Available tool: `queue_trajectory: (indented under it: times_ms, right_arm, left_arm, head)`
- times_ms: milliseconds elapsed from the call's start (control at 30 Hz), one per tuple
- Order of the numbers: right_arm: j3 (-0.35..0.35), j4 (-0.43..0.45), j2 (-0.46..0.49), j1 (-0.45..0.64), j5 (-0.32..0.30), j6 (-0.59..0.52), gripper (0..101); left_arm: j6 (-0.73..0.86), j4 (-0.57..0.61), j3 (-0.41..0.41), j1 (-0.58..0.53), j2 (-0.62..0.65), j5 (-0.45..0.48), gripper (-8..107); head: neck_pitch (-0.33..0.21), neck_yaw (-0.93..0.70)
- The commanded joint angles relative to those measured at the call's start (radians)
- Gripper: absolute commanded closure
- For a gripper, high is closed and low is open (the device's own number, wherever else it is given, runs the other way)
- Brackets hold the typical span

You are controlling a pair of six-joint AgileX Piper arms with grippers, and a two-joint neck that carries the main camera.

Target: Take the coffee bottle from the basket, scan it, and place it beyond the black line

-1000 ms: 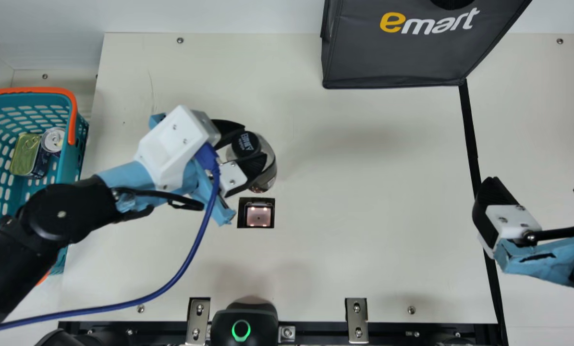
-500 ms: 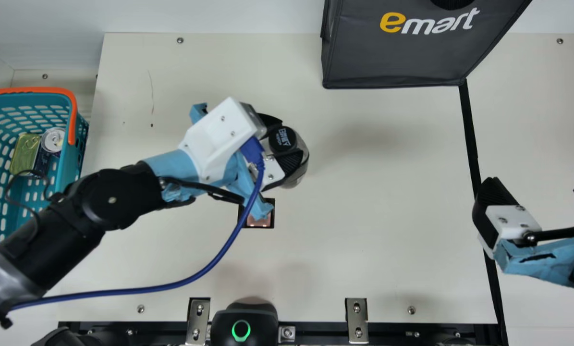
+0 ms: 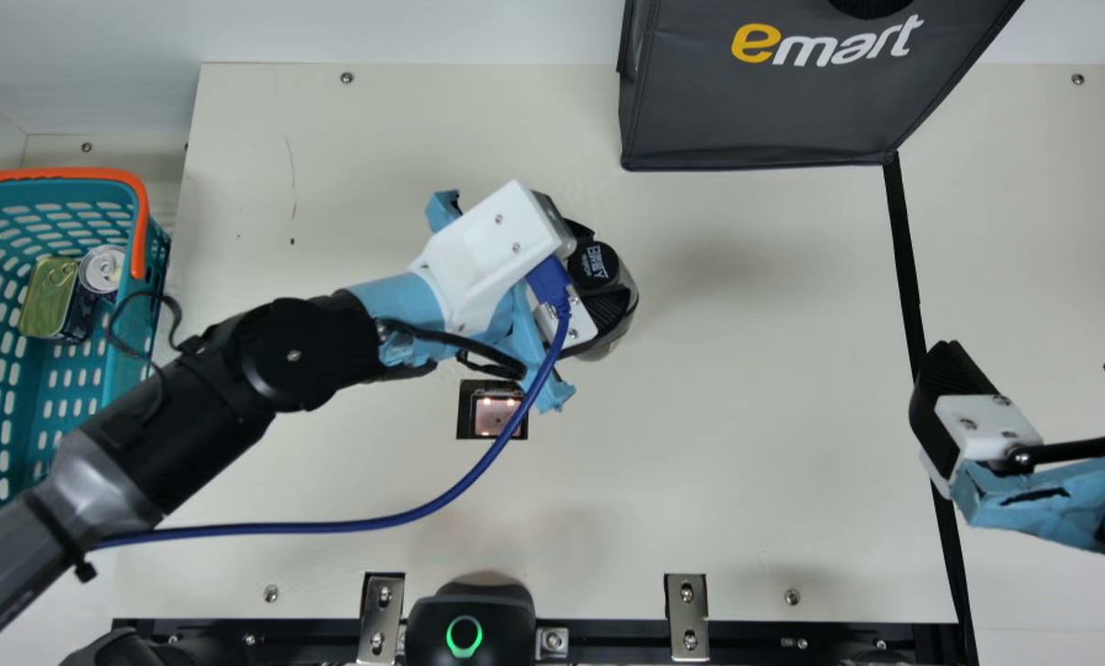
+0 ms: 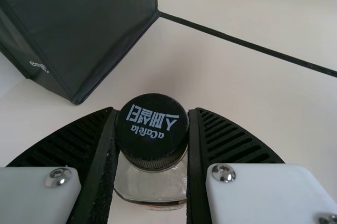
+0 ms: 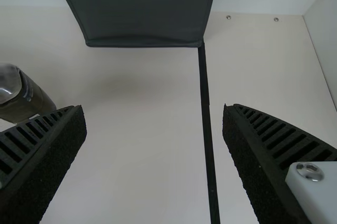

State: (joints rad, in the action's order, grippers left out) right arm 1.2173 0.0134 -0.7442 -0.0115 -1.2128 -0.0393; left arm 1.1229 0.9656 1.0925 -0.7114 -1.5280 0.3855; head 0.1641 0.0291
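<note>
Cream desk (image 3: 746, 462) separates the coffee bottle (image 3: 594, 263), clamped in the left claw (image 4: 152, 112), from the black line (image 3: 903, 250) off to the robot's right; the right claw (image 5: 154, 109), spread wide and empty, hangs nearer that line.
</note>
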Motion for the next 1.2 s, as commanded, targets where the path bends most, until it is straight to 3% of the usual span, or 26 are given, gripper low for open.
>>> queue_trajectory:
  times_ms: [0, 1167]
  right_arm:
    - [0.0, 0.0, 0.0, 0.0, 0.0, 0.0, 10]
    - [0.0, 0.0, 0.0, 0.0, 0.001, 0.0, 10]
  left_arm:
    - [0.011, 0.012, 0.003, -0.004, -0.011, -0.004, 89]
    - [0.256, 0.265, 0.027, -0.075, -0.157, -0.104, 89]
  head:
    - [-0.026, -0.002]
    - [-0.026, -0.002]
